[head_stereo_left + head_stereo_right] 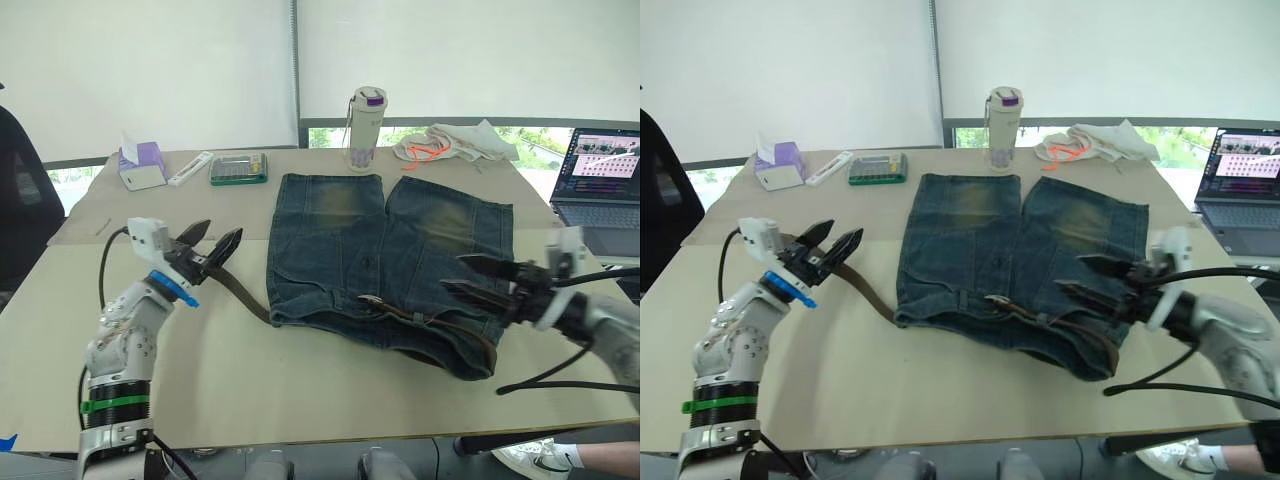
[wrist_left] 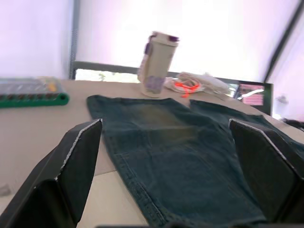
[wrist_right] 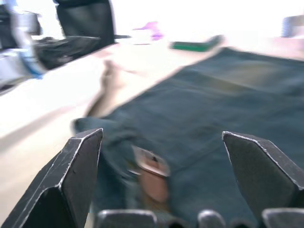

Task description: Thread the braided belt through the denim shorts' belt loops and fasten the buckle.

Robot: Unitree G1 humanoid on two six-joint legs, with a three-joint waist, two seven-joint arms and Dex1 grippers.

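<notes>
A: On the table (image 1: 300,390), where's the belt?

B: The braided belt (image 1: 240,294) trails toward nine o'clock from the denim shorts (image 1: 390,262). Left gripper (image 1: 216,248) and right gripper (image 1: 472,276) gape wide, empty.

A: Advice?

B: Pinch the free tail low, probably.

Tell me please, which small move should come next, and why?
Probably the left gripper should lower and close on the braided belt tail. Both grippers are open and empty, and the tail lies loose on the table just below it, beside the denim shorts.
</notes>
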